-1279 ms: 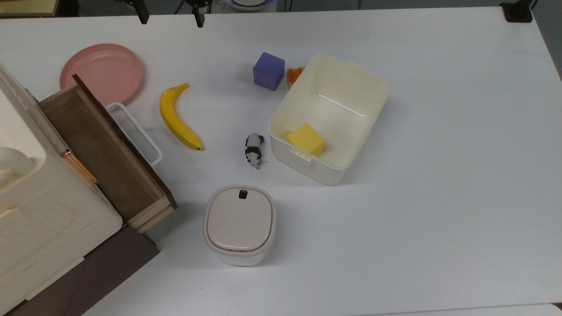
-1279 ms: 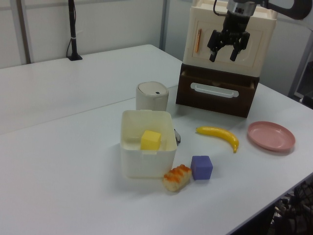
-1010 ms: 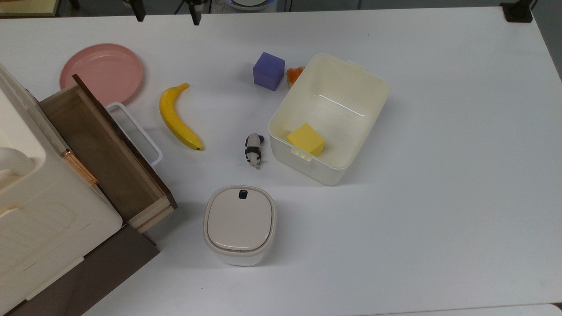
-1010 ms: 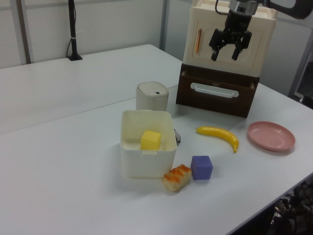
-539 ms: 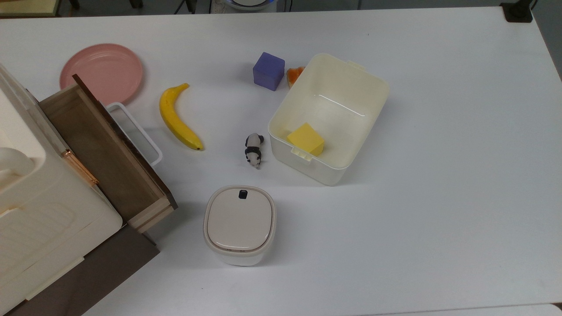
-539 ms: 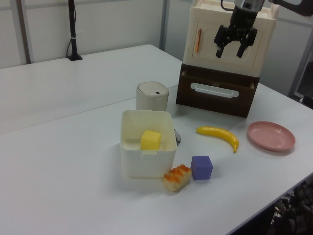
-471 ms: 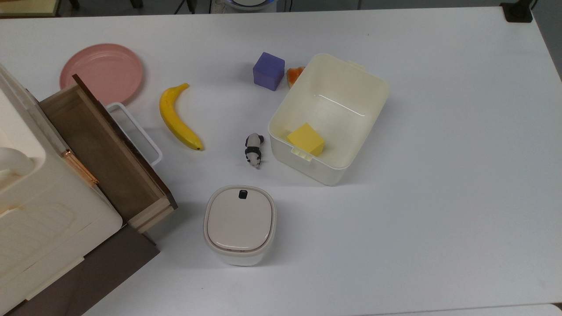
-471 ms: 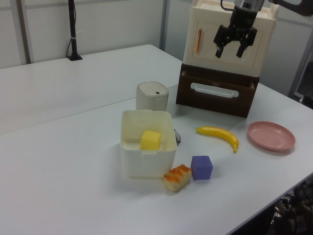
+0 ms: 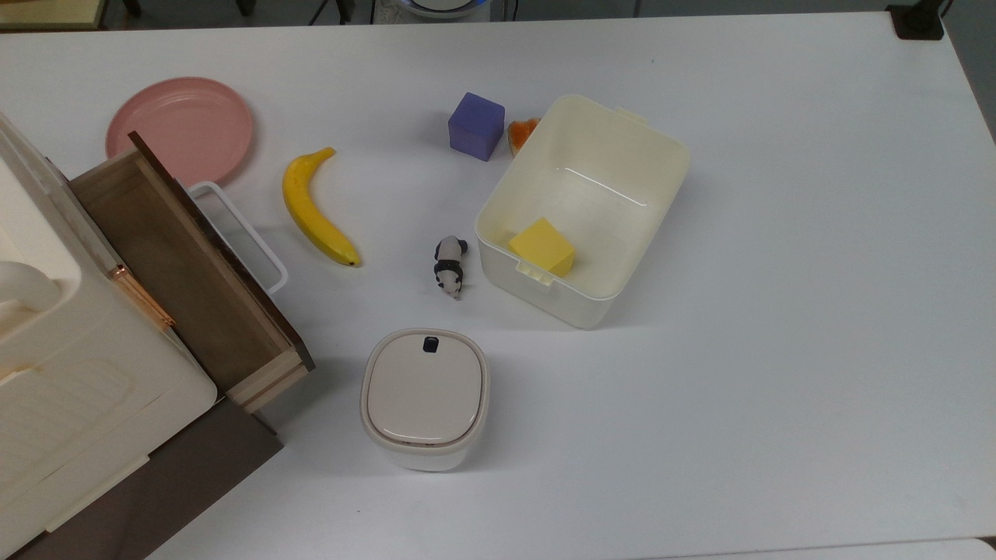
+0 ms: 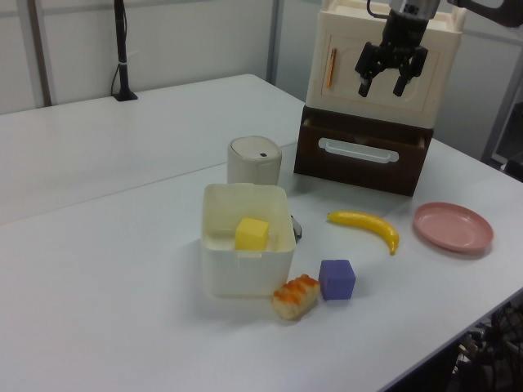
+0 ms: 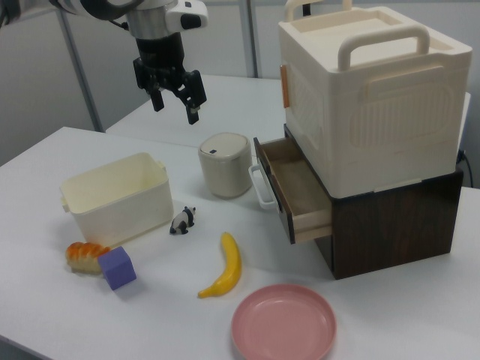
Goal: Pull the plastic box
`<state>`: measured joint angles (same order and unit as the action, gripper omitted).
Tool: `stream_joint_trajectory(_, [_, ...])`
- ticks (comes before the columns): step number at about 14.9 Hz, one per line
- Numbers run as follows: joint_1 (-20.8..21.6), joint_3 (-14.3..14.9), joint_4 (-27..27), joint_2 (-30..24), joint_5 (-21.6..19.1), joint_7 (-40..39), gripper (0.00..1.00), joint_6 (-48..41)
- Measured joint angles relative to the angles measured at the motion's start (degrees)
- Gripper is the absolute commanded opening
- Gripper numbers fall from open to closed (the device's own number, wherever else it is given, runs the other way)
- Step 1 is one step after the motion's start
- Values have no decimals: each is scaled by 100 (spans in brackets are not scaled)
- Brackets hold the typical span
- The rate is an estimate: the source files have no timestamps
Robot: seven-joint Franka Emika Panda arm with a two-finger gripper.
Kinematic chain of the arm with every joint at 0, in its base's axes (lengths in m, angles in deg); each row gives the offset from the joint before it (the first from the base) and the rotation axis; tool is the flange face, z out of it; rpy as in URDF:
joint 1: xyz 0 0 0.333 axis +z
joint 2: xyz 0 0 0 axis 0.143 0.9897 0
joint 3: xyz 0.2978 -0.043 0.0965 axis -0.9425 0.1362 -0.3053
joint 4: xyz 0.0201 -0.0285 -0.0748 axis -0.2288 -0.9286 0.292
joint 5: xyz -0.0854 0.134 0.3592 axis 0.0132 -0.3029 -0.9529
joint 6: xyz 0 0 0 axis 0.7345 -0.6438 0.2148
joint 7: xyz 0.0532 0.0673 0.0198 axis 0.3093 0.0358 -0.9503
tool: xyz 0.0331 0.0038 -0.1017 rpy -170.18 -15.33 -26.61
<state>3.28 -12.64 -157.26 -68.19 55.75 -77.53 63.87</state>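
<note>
hovering gripper (image 11: 174, 100) high away from plastic box (image 11: 112, 196)

A broad white tabletop (image 9: 778, 350) fills the room's centre; a second white tabletop (image 10: 163, 114) adjoins it along a thin seam in the left view; pale grey wall panels (image 10: 196, 37) stand behind, split by upright metal posts (image 11: 75, 67); a black pole (image 10: 122, 49) rises from a clamp at the far edge; soft, even light falls overhead.
</note>
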Motion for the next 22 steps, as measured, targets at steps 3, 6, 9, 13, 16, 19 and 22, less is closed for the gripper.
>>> stream_joint_trajectory(3, [106,-30,-30,17,-22,-2,100,-16])
stream_joint_trajectory(6, [247,-50,-34,58,-22,-2,100,-118])
stream_joint_trajectory(9, [265,-52,-28,53,-22,-219,100,-580])
stream_joint_trajectory(13, [264,-50,-29,43,-22,-474,100,-919])
stream_joint_trajectory(16, [298,-52,-33,80,-22,-478,100,-921])
stream_joint_trajectory(19, [330,-55,-33,123,-22,-478,100,-921])
stream_joint_trajectory(22, [334,-55,-106,171,-22,-489,100,-575])
